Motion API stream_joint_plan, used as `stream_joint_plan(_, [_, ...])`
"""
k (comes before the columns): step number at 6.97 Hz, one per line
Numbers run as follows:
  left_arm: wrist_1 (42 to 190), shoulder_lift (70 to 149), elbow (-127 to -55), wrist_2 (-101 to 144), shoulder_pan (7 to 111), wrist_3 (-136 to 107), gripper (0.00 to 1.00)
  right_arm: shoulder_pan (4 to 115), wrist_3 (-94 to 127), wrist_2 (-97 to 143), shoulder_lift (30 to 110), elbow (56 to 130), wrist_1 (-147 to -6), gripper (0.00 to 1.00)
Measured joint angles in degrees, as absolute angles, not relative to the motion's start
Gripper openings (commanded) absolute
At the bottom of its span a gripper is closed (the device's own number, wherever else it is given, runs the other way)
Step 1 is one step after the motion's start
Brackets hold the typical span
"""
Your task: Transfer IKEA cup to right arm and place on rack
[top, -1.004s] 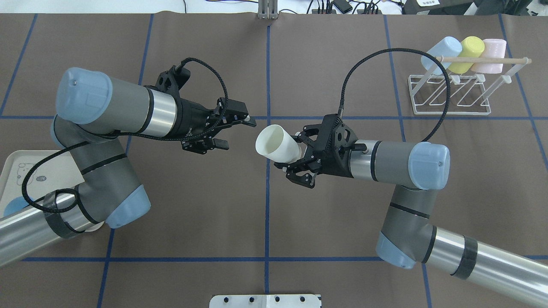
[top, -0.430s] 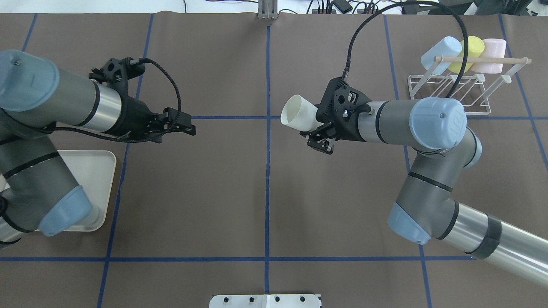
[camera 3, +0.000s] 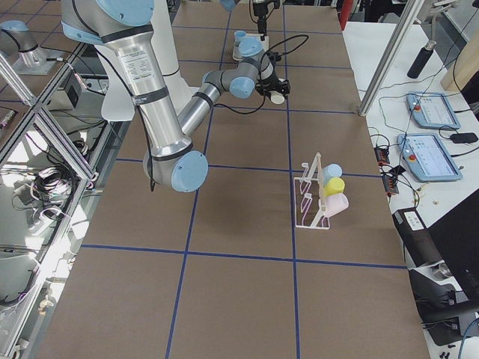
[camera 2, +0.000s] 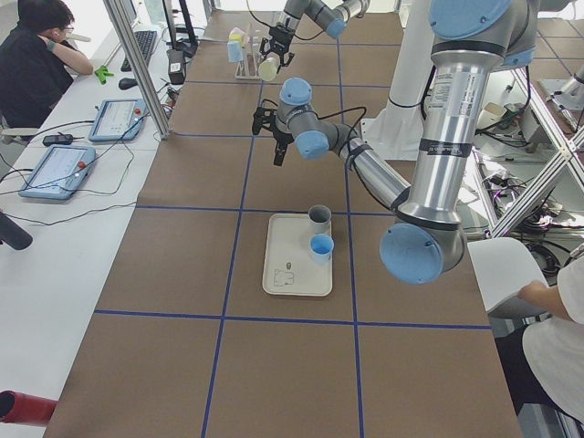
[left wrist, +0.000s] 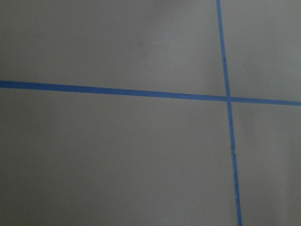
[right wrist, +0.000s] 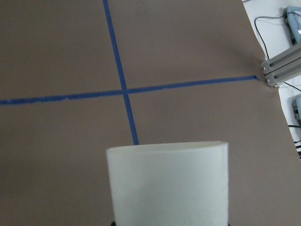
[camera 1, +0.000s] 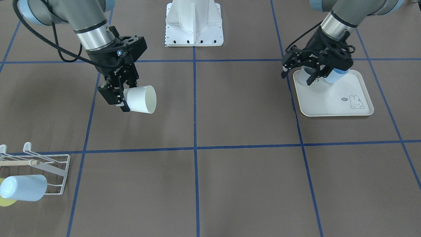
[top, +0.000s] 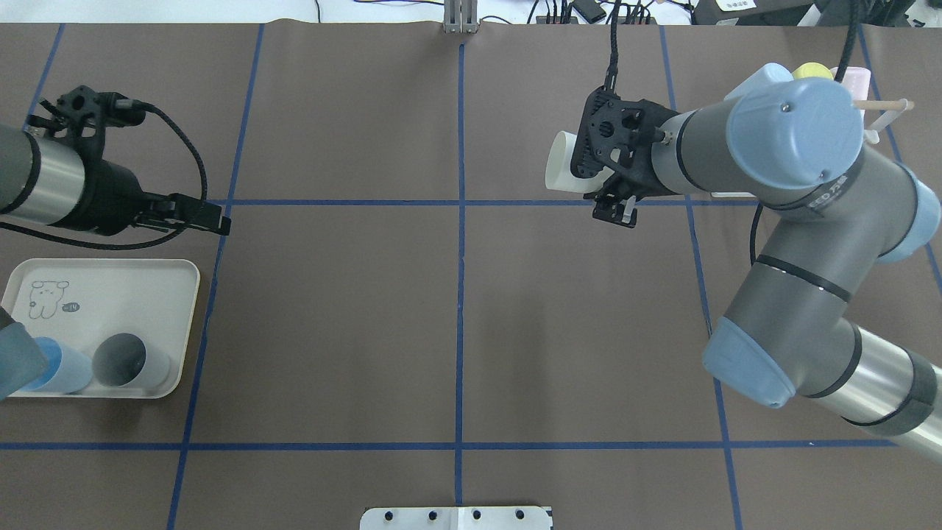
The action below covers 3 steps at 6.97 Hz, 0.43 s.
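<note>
1. Left gripper point(top: 213, 219): fingers spread and empty, above the tabletop point(top: 368, 331) past the tray point(top: 147, 276).
2. White cup point(top: 563, 162): held sideways in mid-air (mouth facing left), its base clamped by the right gripper point(top: 602, 193) fingers.
3. Rack point(camera 1: 49, 169): far right, cup not yet on it.

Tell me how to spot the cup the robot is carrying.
Find the arm nearest the white wire rack. There the right gripper holds a white cup sideways above the table. Every other cup is coloured and sits on the rack or tray.
</note>
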State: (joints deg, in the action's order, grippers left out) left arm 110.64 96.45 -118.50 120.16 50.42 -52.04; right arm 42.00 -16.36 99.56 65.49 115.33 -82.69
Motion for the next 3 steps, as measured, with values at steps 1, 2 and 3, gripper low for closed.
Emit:
stream_joint_plan(1, [110.69, 94.25, -118.09, 122.06, 53.62, -45.62, 1.00, 44.44, -24.75, 99.04, 65.39, 118.00, -90.98, 0.31])
stream_joint_plan(2, [110.75, 93.05, -117.36, 124.55, 56.34, -40.94, 1.00, 46.42, -34.08, 96.25, 65.44, 120.57, -98.64, 0.27])
stream_joint_plan(3, [110.79, 92.56, -116.75, 126.19, 57.65, -38.86, 1.00, 47.32, -44.05, 89.69, 65.57, 123.25, -105.95, 0.26])
